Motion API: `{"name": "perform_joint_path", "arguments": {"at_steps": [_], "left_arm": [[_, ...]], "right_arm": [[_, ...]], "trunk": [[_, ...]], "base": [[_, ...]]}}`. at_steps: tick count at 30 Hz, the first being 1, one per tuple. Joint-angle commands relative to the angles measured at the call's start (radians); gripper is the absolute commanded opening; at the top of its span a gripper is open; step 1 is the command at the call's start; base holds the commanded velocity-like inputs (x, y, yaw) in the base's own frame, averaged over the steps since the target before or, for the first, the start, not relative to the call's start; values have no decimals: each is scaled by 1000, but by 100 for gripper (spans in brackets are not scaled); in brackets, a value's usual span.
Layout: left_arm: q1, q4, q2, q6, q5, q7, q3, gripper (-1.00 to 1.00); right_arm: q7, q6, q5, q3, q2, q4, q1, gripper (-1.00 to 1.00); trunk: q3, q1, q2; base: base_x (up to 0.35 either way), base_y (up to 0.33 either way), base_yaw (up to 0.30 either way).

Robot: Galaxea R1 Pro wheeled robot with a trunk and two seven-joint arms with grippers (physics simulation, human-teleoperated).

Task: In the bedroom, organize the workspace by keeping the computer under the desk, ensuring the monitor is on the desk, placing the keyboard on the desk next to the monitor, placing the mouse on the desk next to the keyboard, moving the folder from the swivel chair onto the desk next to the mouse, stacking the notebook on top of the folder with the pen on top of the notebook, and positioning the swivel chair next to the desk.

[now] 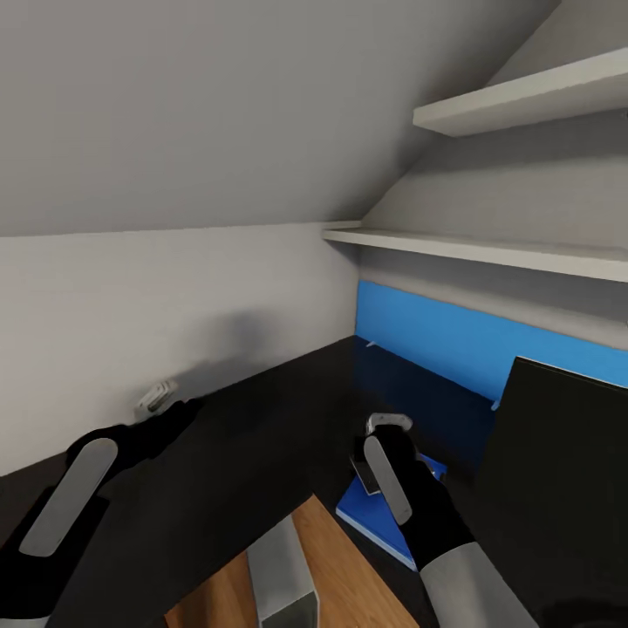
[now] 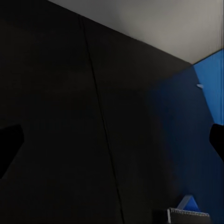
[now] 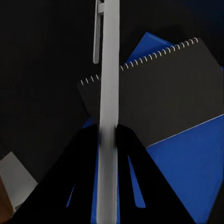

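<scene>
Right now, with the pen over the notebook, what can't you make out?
- Folder: head view, mostly hidden by the right gripper.
- Notebook: right wrist view, crossed by the pen; whether the pen touches it is unclear.
- Monitor: cut off by the head view's edge.
- Left gripper: cut off by the left wrist view's edges.

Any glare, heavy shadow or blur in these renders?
Head view: soft shadow on the white wall above the desk, no glare. Left wrist view: dim; glossy desk mirrors the blue back panel. Right wrist view: sharp; pen bright against the dark notebook.
</scene>
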Motion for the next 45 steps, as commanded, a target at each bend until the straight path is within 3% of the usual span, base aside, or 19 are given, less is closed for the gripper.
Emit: {"name": "perform_joint_path", "arguments": {"at_steps": [1, 6, 10, 23, 28, 36, 45], "left_arm": [[-1, -1, 1, 0, 7, 1, 0, 100], [-1, -2, 0, -1, 14, -63, 17, 100], [-1, -2, 1, 0, 19, -77, 21, 100], [-1, -3, 0, 2, 21, -83, 21, 100], [-1, -4, 0, 2, 24, -84, 21, 100], [-1, -4, 1, 3, 56, -83, 22, 100], [1, 2, 2, 9, 52, -84, -5, 100]], "right_arm": [[-9, 1, -22, 0, 0, -1, -1, -100], [-9, 0, -102, -2, 0, 0, -1, -100], [-9, -1, -118, -2, 0, 0, -1, -100], [-8, -12, -126, -3, 0, 18, -3, -100], [-7, -58, -127, -4, 0, 71, -14, -100], [-7, -86, -130, -4, 0, 150, -51, -100], [-7, -90, -131, -3, 0, 167, -65, -100]], "trunk": [[-1, 0, -1], [-1, 0, -1], [-1, 0, -1], [-1, 0, -1], [-17, 19, -36], [-42, 50, -92], [-42, 50, -92]], "base": [[0, 0, -25], [0, 0, -63], [0, 0, -229], [0, 0, -213], [0, 0, -23], [0, 0, -4], [63, 0, 0]]}}
